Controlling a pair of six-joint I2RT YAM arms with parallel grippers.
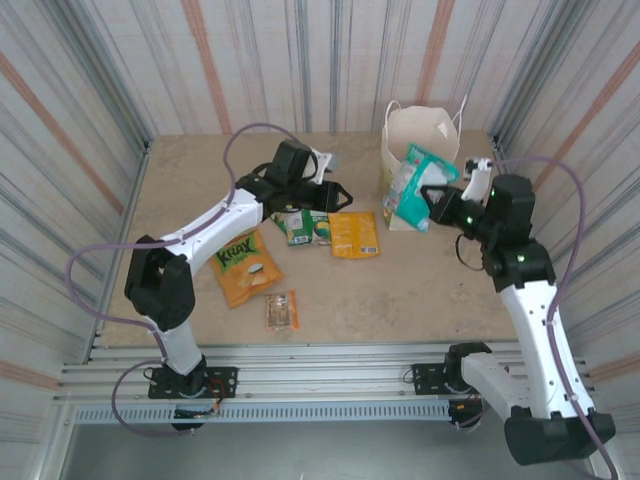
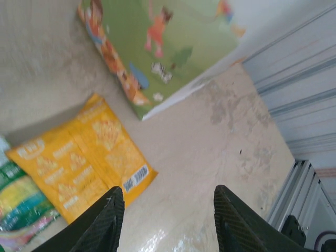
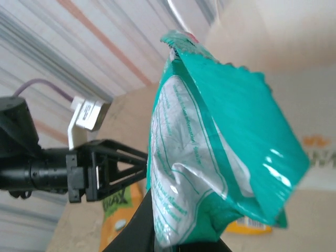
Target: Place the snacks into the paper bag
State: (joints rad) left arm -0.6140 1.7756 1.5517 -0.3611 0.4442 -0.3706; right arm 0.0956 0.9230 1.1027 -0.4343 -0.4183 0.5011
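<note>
The white paper bag (image 1: 420,138) stands upright at the back right, its green printed side (image 2: 163,47) facing the left wrist camera. My right gripper (image 1: 437,203) (image 3: 173,237) is shut on a teal packet (image 1: 412,187) (image 3: 220,152), held off the table just in front of the bag. My left gripper (image 1: 335,190) (image 2: 165,210) is open over bare table beside an orange packet (image 1: 355,233) (image 2: 79,163). A green packet (image 1: 303,226) (image 2: 21,205), an orange-yellow packet (image 1: 247,265) (image 3: 118,210) and a small clear packet (image 1: 282,310) lie on the table.
Striped walls (image 1: 90,110) close in the table on three sides. A metal rail (image 1: 320,385) runs along the near edge by the arm bases. Bare tabletop (image 1: 430,290) lies at the front right.
</note>
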